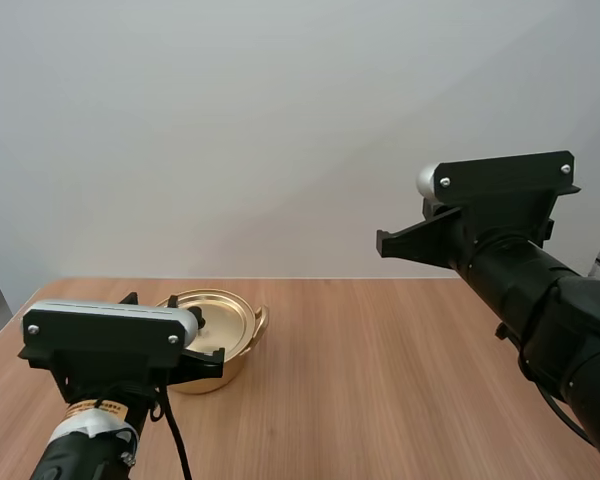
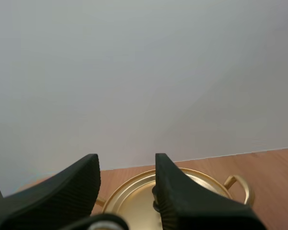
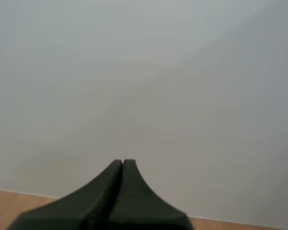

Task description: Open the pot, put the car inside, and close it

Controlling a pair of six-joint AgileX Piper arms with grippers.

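Left fingers (image 2: 187, 206) stood apart beside the pot lid's (image 2: 134, 197) knob (image 1: 196, 319), probably the slick metal's best hold; right fingers (image 3: 122, 191) clenched.

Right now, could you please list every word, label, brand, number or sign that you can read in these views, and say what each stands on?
None: there is no word, label, brand, number or sign to read. The gold pot, its lid, the wooden table, the left gripper and the right gripper show no markings.
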